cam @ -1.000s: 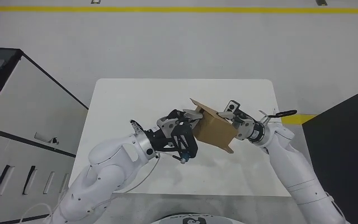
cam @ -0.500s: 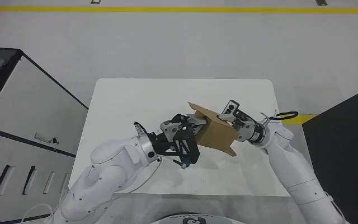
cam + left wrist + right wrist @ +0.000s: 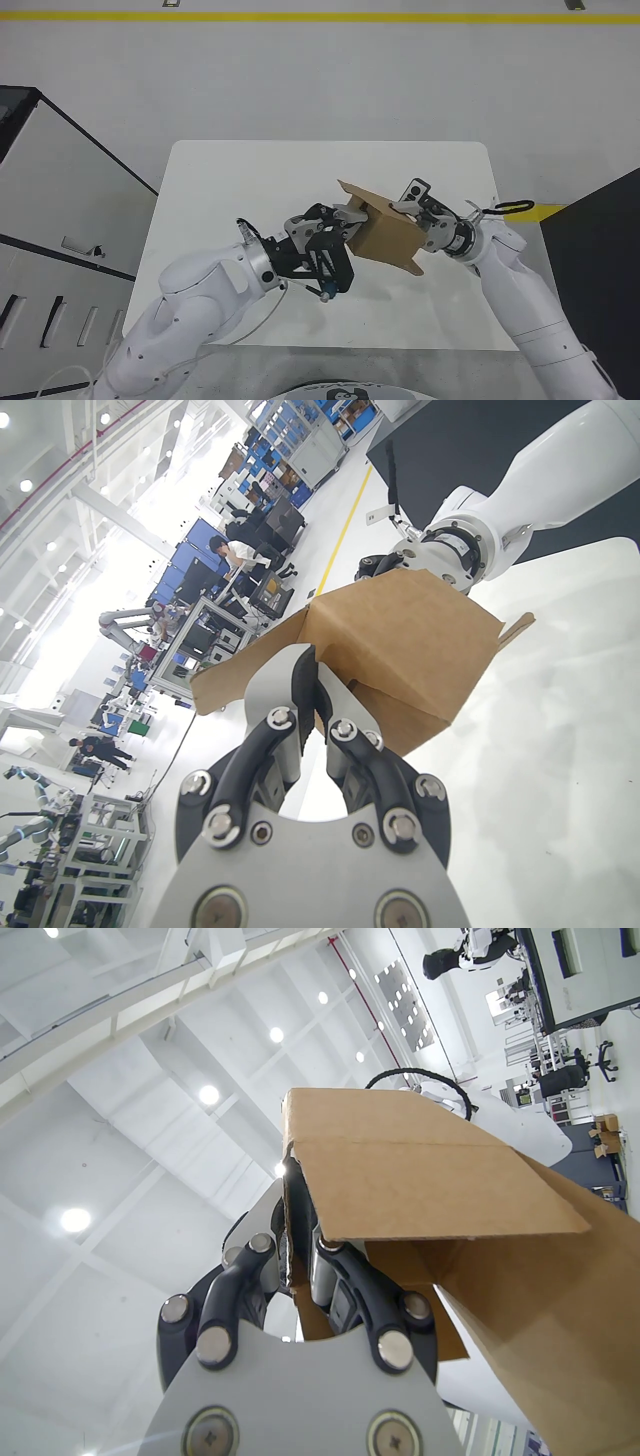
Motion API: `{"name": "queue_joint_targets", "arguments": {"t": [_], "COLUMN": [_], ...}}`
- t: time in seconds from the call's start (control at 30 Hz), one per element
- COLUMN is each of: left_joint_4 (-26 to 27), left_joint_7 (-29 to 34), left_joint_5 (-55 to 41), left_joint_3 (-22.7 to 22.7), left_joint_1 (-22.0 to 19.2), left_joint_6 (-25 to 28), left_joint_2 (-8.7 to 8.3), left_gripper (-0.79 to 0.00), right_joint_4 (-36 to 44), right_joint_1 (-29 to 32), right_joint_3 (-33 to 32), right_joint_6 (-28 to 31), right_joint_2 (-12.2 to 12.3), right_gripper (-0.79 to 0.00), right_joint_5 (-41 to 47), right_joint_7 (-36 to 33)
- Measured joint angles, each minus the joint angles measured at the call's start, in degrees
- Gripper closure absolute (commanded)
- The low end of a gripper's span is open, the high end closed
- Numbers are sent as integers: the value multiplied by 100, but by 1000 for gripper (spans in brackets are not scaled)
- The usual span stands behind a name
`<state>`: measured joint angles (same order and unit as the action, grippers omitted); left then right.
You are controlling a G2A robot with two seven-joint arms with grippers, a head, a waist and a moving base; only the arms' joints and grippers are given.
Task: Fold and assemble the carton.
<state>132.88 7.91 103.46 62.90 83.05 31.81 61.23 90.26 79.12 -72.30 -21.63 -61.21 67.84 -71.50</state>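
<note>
Currently the carton (image 3: 385, 235) is held in the air, tilted, over the right-centre part of the table (image 3: 230, 180). It does not look to be touching the surface. The body is already opened into a box-shaped sleeve. The end flaps are not folded: one flap (image 3: 350, 190) sticks out at the end toward the table's middle, and another flap (image 3: 411, 264) hangs at the end toward the table's right edge.

The left gripper (image 3: 314, 665) is at the middle-of-table end. Its pads are almost together at the crease where that flap meets the body. It looks pinched on cardboard there, but the wrist view hides the contact, so I'm not certain.

The right gripper (image 3: 292, 1223) is at the end nearer the table's right edge. It is clamped tight, with a cardboard edge plainly between the fingers (image 3: 270, 1223).

My read on the step: sleeve erected, held at both ends, flap closing not begun.

The next move needs one end freed. One gripper has to keep the sleeve square while the other lets go and pushes a flap inward. Setting the carton down on the table first would give that push something to react against.

Risks: the sleeve racks back toward flat, or the carton swings on a one-sided hold.
</note>
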Motion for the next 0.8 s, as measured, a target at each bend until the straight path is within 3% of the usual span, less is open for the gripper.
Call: {"name": "queue_joint_targets", "arguments": {"t": [0.8], "left_joint_4": [13], "left_joint_7": [-27], "left_joint_5": [22], "left_joint_3": [-107], "left_joint_1": [10], "left_joint_6": [53], "left_joint_2": [13], "left_gripper": [0], "right_joint_4": [69], "right_joint_1": [108], "right_joint_3": [-80], "right_joint_6": [67], "right_joint_2": [16], "right_gripper": [0], "right_joint_5": [-41], "right_joint_7": [-63]}}
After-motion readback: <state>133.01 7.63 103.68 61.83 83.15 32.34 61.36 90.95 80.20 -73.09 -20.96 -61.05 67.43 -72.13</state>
